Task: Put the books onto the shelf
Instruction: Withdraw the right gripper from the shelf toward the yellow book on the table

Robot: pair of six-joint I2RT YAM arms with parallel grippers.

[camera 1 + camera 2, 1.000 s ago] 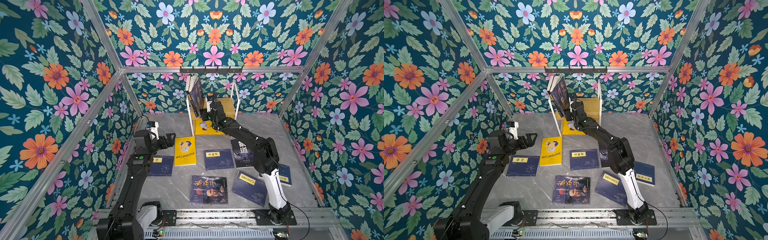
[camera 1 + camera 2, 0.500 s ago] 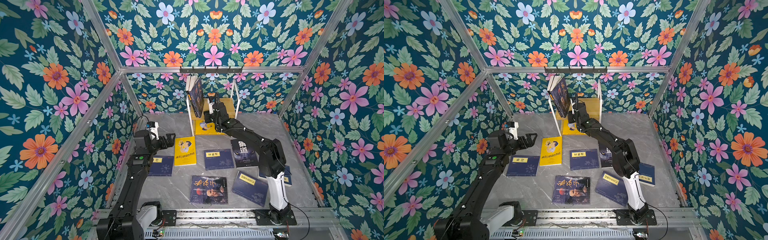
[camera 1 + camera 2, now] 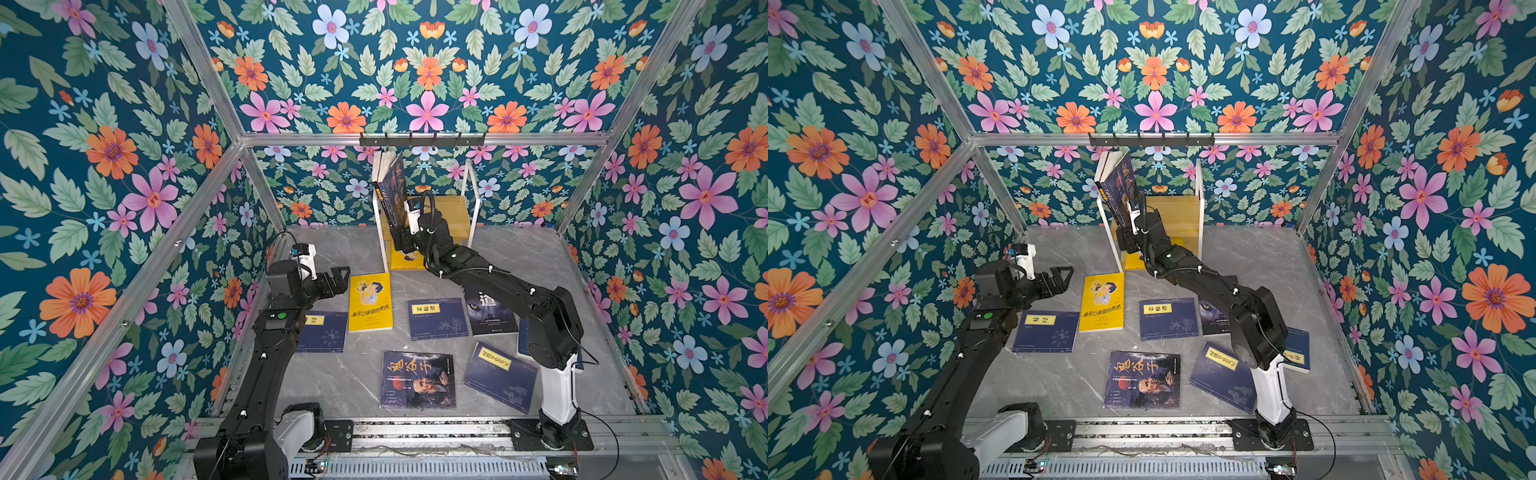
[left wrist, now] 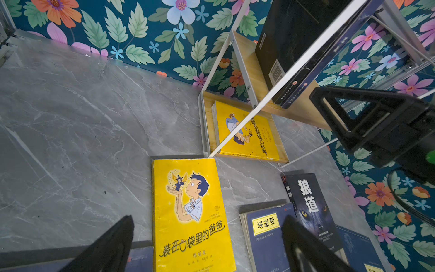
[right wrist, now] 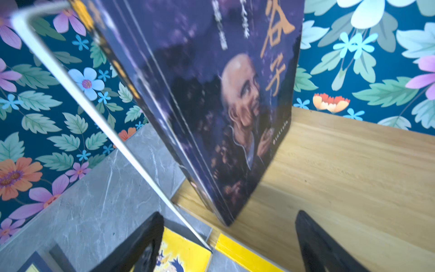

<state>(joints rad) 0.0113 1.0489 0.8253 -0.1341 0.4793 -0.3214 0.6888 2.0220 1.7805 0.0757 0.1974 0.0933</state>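
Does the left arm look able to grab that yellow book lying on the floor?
Probably yes: the open left gripper hovers just beside the yellow book, with nothing between them.

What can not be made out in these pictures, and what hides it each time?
- Far-right navy book: both top views, mostly under the right arm.
- Yellow book on the bottom board of the shelf: top views, largely covered by that arm.
- Standing books: right wrist view, blurred, title cut by the top edge; count unclear.
- Old-man book on the floor: top views, small print too tiny.
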